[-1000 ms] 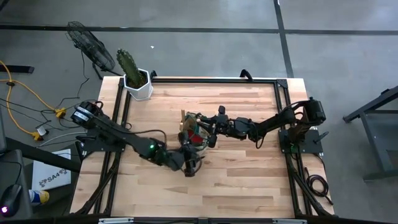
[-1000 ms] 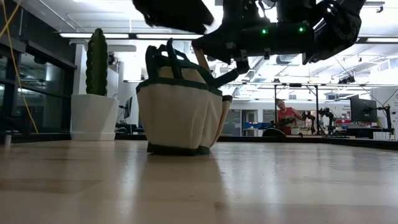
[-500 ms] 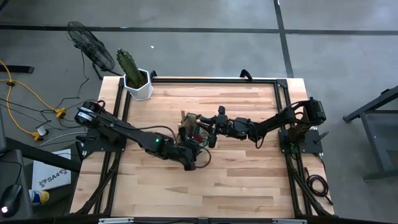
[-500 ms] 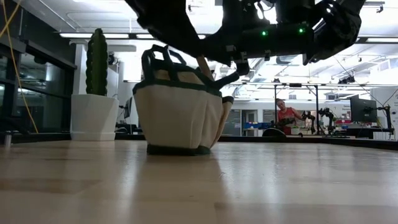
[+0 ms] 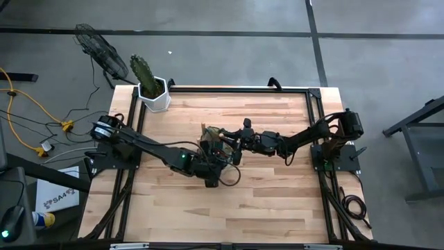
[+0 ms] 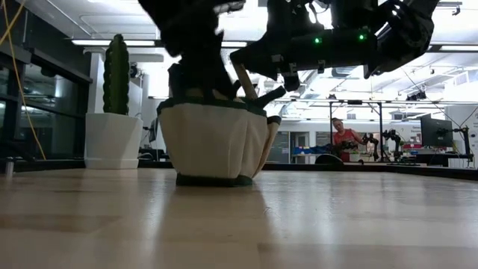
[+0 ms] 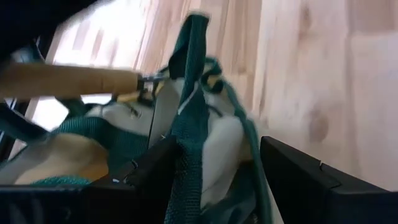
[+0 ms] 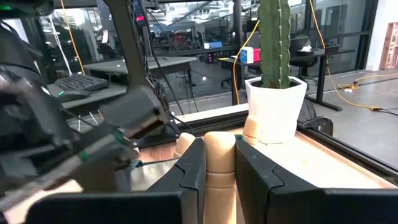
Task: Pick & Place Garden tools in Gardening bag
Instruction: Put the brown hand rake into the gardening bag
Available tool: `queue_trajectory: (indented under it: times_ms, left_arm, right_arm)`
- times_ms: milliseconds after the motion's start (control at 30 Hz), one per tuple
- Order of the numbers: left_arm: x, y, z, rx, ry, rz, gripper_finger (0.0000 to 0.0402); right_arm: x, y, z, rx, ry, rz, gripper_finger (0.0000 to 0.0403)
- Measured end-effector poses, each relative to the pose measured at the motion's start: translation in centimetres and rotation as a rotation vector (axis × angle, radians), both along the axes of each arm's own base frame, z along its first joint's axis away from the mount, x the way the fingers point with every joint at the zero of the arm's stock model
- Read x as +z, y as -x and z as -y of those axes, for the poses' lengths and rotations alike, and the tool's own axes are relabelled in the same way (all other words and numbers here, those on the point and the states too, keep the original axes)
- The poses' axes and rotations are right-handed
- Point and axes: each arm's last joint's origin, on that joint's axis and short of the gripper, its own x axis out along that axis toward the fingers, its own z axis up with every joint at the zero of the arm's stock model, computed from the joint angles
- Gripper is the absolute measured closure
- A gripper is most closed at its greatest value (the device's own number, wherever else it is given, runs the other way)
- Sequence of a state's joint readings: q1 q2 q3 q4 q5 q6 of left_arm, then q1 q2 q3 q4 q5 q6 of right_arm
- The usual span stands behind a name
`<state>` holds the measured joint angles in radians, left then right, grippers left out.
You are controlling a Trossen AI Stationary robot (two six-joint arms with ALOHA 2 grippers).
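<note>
The gardening bag (image 5: 216, 147), tan with dark green trim, stands upright near the middle of the wooden table (image 5: 277, 201), and both arms meet over it. The left tool (image 5: 214, 169) reaches in from the left side and sits at the near edge of the bag; in the left wrist view its two dark fingers (image 7: 298, 180) stand wide apart with a green loop handle (image 7: 186, 118) of the bag rising between them, and they do not press on the fabric. In that same view a wooden handle (image 7: 68, 79) with a metal collar lies across the bag's mouth. The right tool (image 5: 234, 144) comes in from the right and is over the bag's right rim; in the right wrist view its fingers (image 8: 189, 168) are clamped on a pale wooden tool handle (image 8: 219, 163), which stands upright between them. The low view shows the bag (image 6: 213, 138) resting flat on the table (image 6: 299, 224), with a slanting wooden handle (image 6: 243, 78) sticking up out of its top towards the dark arm parts above it. A potted cactus (image 5: 148, 82) in a white hexagonal pot stands at the far left corner of the table, well apart from the bag. On the floor beyond that corner stands a fan (image 5: 100, 52), and far back in the room a person (image 6: 345, 139) is visible.
</note>
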<state>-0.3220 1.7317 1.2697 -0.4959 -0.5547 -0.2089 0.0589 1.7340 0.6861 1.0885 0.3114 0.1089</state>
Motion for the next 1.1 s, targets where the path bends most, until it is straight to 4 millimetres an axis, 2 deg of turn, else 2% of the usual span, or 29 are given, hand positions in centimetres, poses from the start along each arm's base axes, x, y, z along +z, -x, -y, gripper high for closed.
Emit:
queue_trajectory:
  times_ms: [167,400,533,833,1100]
  left_arm:
    - [-0.7,-0.3,-0.2,0.005,0.0,-0.026,0.0177]
    - [-0.7,-0.3,-0.2,0.005,0.017,-0.025,0.0186]
    - [-0.8,-0.2,-0.1,0.011,0.054,-0.026,0.0223]
    - [-0.6,-0.3,0.2,-0.015,0.172,-0.017,0.0357]
    - [-1.2,0.7,0.9,-0.04,0.165,-0.126,0.0362]
  right_arm:
    - [0.0,0.0,0.0,0.0,0.0,-0.003,0.0354]
    - [0.0,0.0,0.0,0.0,0.0,-0.002,0.0354]
    - [0.0,0.0,0.0,0.0,0.0,0.0,0.0354]
    - [0.0,0.0,0.0,0.004,-0.004,0.002,0.0354]
    - [0.0,0.0,-0.1,0.028,-0.027,0.009,0.0354]
